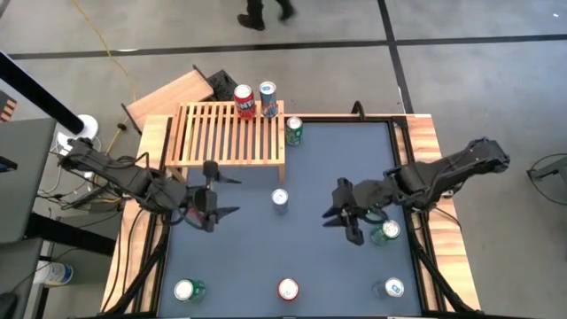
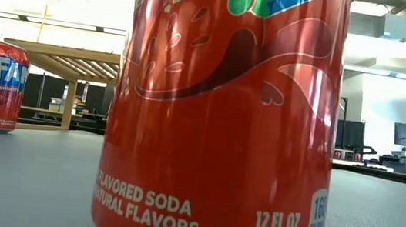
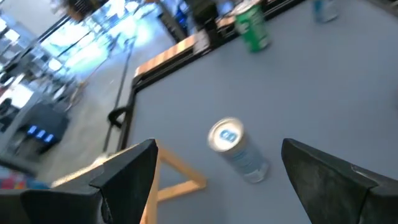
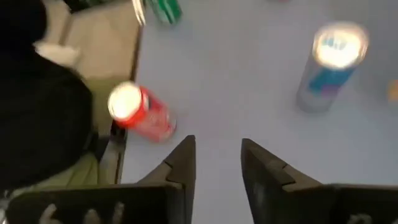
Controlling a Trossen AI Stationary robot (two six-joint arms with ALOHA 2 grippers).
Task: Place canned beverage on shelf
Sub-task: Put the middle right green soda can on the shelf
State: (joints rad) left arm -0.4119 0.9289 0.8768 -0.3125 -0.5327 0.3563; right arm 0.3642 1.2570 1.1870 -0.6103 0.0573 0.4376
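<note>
The slatted wooden shelf point(image 1: 226, 133) stands at the table's far left and carries a red can point(image 1: 244, 102) and a blue-and-silver can point(image 1: 267, 97) at its far right corner. A green can point(image 1: 294, 130) stands on the table by that corner. A silver can point(image 1: 280, 199) stands upright mid-table. My left gripper point(image 1: 232, 195) hangs open just left of it, in front of the shelf; in the left wrist view the silver can point(image 3: 245, 158) shows beyond the open fingers point(image 3: 219, 148). My right gripper point(image 1: 338, 220) hovers right of centre, open by a narrow gap point(image 4: 217, 142), with nothing between its fingers.
A green can point(image 1: 386, 232) stands just right of my right gripper. Near the front edge stand a green can point(image 1: 188, 290), a red can point(image 1: 288, 289) and a blue-and-silver can point(image 1: 393, 288). The red can point(image 2: 223, 108) fills the low view. A plain wooden board point(image 1: 168, 97) lies behind the shelf.
</note>
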